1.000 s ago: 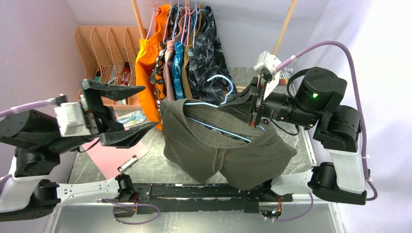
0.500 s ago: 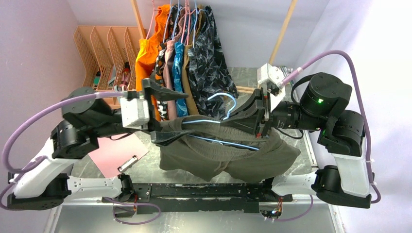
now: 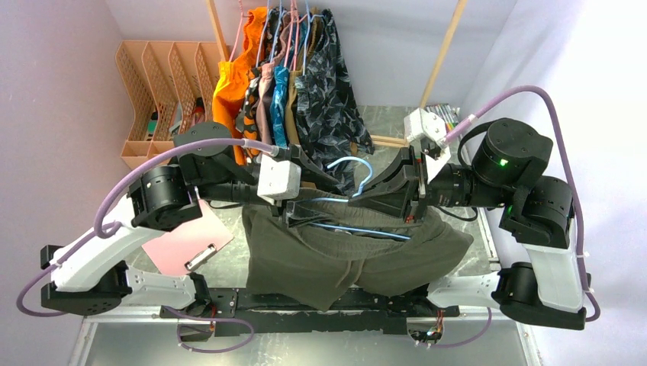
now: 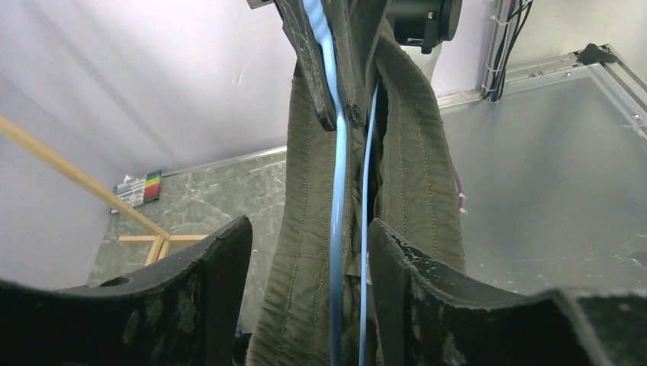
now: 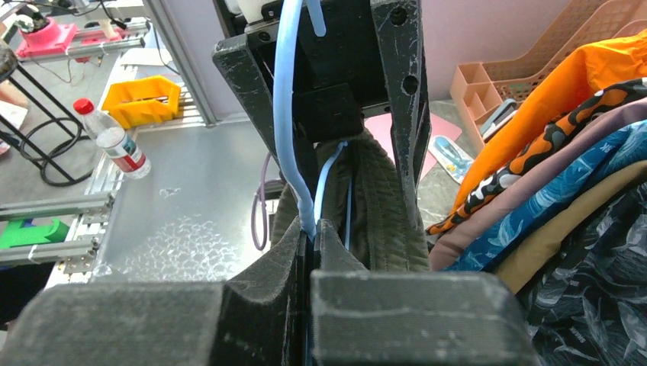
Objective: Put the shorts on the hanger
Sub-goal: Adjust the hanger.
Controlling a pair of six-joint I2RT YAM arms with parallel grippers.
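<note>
The olive-green shorts [image 3: 343, 255] hang by their waistband from the light-blue hanger [image 3: 366, 230], held up in mid-air over the table's middle. My right gripper [image 3: 362, 200] is shut on the hanger's wire just below the hook; the right wrist view shows the wire [image 5: 286, 114] pinched between the closed pads [image 5: 311, 227], with the shorts [image 5: 381, 198] behind. My left gripper [image 3: 324, 202] has come in from the left. Its fingers stand apart [image 4: 309, 225], straddling the waistband [image 4: 305, 175] and the two hanger wires [image 4: 338, 191], with a gap still showing on one side.
Behind hangs a crowded clothes rail with an orange garment [image 3: 233, 91] and a dark camouflage garment [image 3: 332, 84] close to the hook. Peach file trays [image 3: 160, 84] stand back left and a pink clipboard [image 3: 187, 240] lies on the table. A wooden post [image 3: 446, 46] rises back right.
My left arm swung in from the far left to the hanger, and its jaws have narrowed around the waistband. My right gripper kept its hold and held the hanger at about the same height.
</note>
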